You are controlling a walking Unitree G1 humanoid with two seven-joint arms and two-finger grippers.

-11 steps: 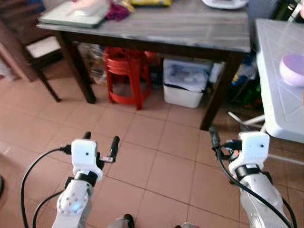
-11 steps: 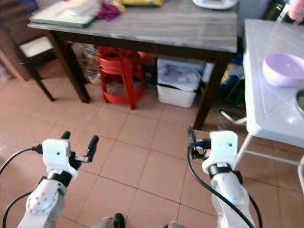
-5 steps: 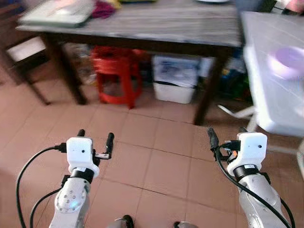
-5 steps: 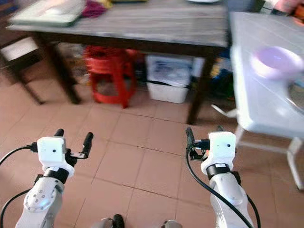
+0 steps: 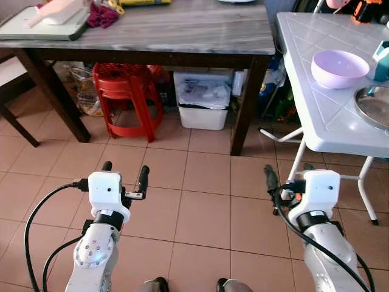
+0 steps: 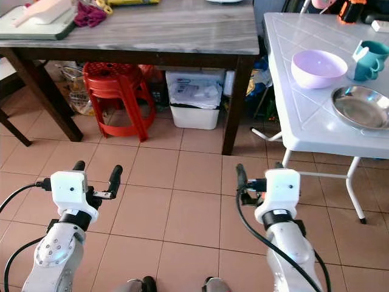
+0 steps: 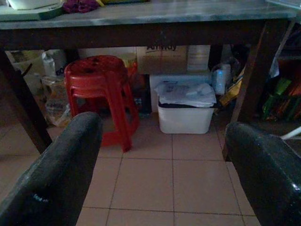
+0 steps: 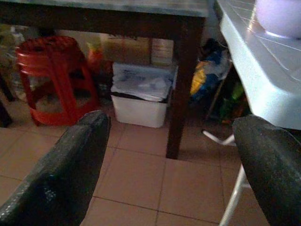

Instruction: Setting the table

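A white folding table (image 6: pixel 292 121) stands at the right. On it are a lilac bowl (image 6: pixel 319 67), a steel plate (image 6: pixel 360 106) and a teal cup (image 6: pixel 368 58). My left gripper (image 5: pixel 125 170) and my right gripper (image 5: pixel 287 173) hover side by side over the tiled floor, both open and holding nothing. The right one is just short of the white table's near corner and slightly above its top. In the left wrist view the fingers (image 7: pixel 56 169) frame a white bin. In the right wrist view the fingers (image 8: pixel 61 160) frame a dark table leg, with the white table's edge (image 8: pixel 254 89) beside them.
A dark wooden table with a grey top (image 5: pixel 158 30) stands ahead, carrying a green tray (image 5: pixel 36 27) and a purple cloth (image 5: pixel 102 14). Under it are stacked red stools (image 5: pixel 124 91), a white bin (image 5: pixel 203 106) and clutter. A dark chair leg (image 5: pixel 18 125) is at the left. Tiled floor (image 5: pixel 200 207) lies in front.
The whole picture has shifted, so the camera has turned right and sharpened; more of the white table shows, with the plate and cup. Both arms keep the same pose.
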